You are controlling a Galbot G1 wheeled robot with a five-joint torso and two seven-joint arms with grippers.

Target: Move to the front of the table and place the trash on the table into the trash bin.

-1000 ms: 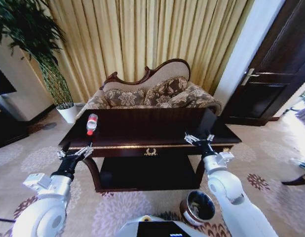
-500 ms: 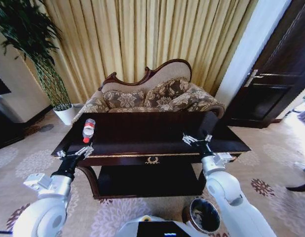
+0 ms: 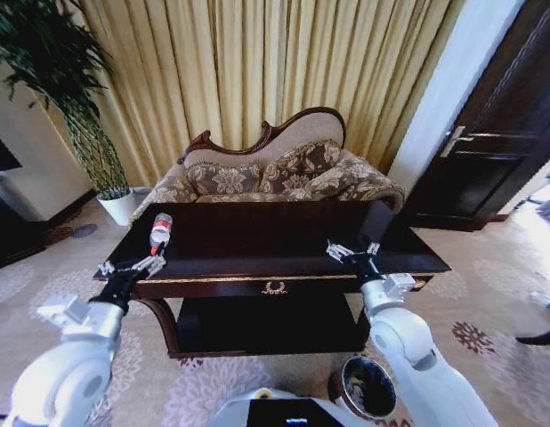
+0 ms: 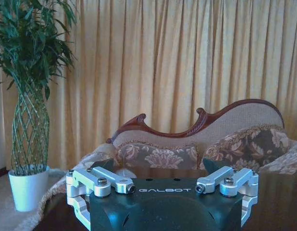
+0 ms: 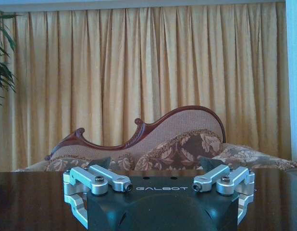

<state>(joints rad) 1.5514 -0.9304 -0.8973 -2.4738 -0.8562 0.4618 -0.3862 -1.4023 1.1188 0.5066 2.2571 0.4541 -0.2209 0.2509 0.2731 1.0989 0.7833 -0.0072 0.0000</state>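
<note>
A two-armed robot stands squarely before the table [image 3: 284, 233], its left gripper [image 3: 133, 267] poised over the near left corner with jaws spread wide and holding nothing, just short of the bottle [image 3: 159, 230] that lies on its side near the left end of the tabletop, red cap toward the robot. The right gripper [image 3: 351, 252] hangs over the near right part of the table, jaws likewise wide and empty; from each wrist camera the open fingers frame the sofa [image 5: 153, 139] and the gold curtain [image 5: 148, 72] beyond. The trash bin [image 3: 368, 388] sits on the carpet at the robot's right — below the right arm and well apart from the bottle. The step in hand appears to be the reach for the bottle, and doing it well likely means bringing the left jaws down across the bottle's body rather than along it, centred on the label so it cannot roll away on the glossy wood, then closing gently on the thin plastic. Counted: one table, one bottle, one bin, two grippers; one potted plant [image 3: 66, 89] stands off to the left — no smaller scraps can be made out on the dark top.
</note>
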